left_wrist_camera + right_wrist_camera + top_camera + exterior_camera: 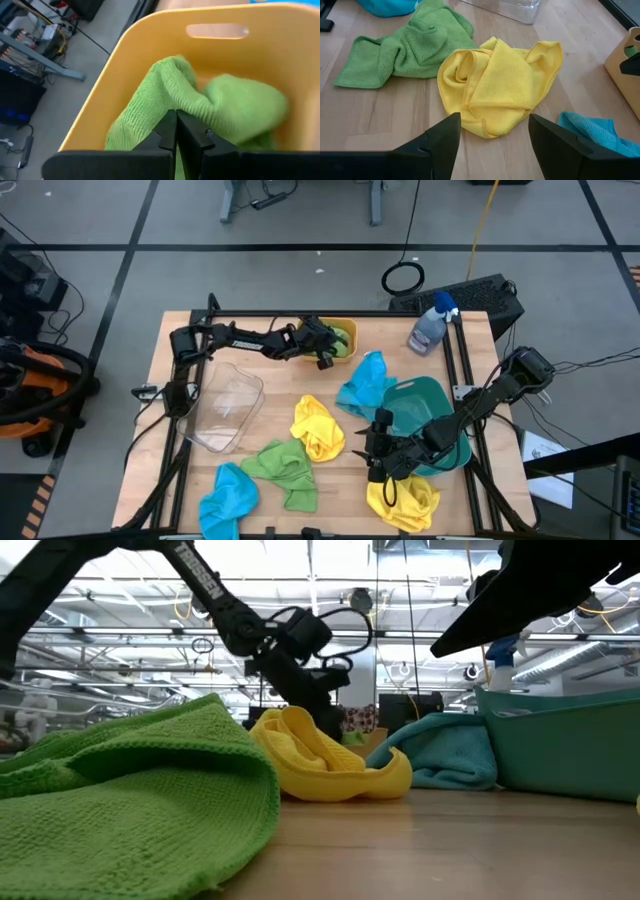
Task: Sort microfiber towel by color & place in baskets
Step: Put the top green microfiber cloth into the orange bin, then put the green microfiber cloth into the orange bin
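My left gripper (pixel 322 352) is shut over the orange-yellow basket (pixel 348 330) at the table's far side, on a bright green towel (pixel 200 100) that lies in it. My right gripper (pixel 492 135) is open and empty, above the table beside the teal basket (pixel 432 405), facing a crumpled yellow towel (pixel 495 85). Lying crumpled on the table are that yellow towel (pixel 318 428), a green towel (pixel 285 470), a blue towel (pixel 228 500) at the near edge and a second yellow towel (pixel 405 500). A second blue towel (pixel 365 385) leans on the teal basket's left wall. The clear basket (pixel 225 405) stands at the left. My left gripper pinches a raised fold (pixel 172 100) of the green towel at its fingertips, one layer or several I cannot tell. The fingers slant down into the basket from its near-left side. The rest of the towel rests slack on the basket's floor.
A spray bottle (pixel 432 325) with a blue head stands at the far right. Black frame rails run along the table's far, left and right edges. Bare wood shows between the clear basket and the yellow towel.
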`<state>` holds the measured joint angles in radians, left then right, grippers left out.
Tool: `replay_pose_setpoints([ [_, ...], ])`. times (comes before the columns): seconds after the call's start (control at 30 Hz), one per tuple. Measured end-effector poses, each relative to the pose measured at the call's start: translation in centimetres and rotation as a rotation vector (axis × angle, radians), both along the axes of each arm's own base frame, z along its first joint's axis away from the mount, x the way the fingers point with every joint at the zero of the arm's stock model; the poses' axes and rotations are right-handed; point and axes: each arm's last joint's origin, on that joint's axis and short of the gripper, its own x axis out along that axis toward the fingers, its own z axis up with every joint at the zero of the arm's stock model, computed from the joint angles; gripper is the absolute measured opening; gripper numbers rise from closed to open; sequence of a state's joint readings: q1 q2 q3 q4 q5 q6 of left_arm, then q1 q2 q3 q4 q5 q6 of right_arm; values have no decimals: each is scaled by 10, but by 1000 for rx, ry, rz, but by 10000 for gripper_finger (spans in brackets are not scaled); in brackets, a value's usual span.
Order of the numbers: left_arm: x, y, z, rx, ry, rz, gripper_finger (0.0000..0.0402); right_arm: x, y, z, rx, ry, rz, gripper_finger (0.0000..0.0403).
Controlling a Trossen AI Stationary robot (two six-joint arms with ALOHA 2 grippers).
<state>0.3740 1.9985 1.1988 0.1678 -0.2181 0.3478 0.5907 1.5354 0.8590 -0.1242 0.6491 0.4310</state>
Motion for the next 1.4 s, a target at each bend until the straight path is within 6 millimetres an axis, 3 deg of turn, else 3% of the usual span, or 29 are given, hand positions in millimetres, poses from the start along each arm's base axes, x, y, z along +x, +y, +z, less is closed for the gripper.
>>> replay_pose_setpoints([
  [0.27, -14, -45, 54, -36, 27, -42, 15, 0, 0, 0, -2, 2, 0, 226],
  [0.37, -23, -66, 65, -102, 77, -51, 15, 0, 0, 0, -3, 4, 0, 226],
  [0.5, -36, -93, 54, -159, 177, -78, 15, 0, 0, 0, 2, 4, -4, 226],
  [0.73, -65, -141, 5, -270, 351, -52, 15, -1, 0, -1, 24, 3, -14, 226],
  [0.83, -76, -166, -5, -240, 369, -34, 15, 0, 0, -1, 22, 5, -12, 226],
  [1.0, -88, -209, -5, -186, 356, -17, 15, 0, 0, -1, 18, 1, -17, 226],
  [1.2, -103, -263, 11, -199, 240, -91, 15, 0, 0, 0, 19, -1, -19, 226],
  [1.4, -125, -304, 23, -266, 163, -144, 15, 0, 0, 0, 24, -11, -22, 226],
])
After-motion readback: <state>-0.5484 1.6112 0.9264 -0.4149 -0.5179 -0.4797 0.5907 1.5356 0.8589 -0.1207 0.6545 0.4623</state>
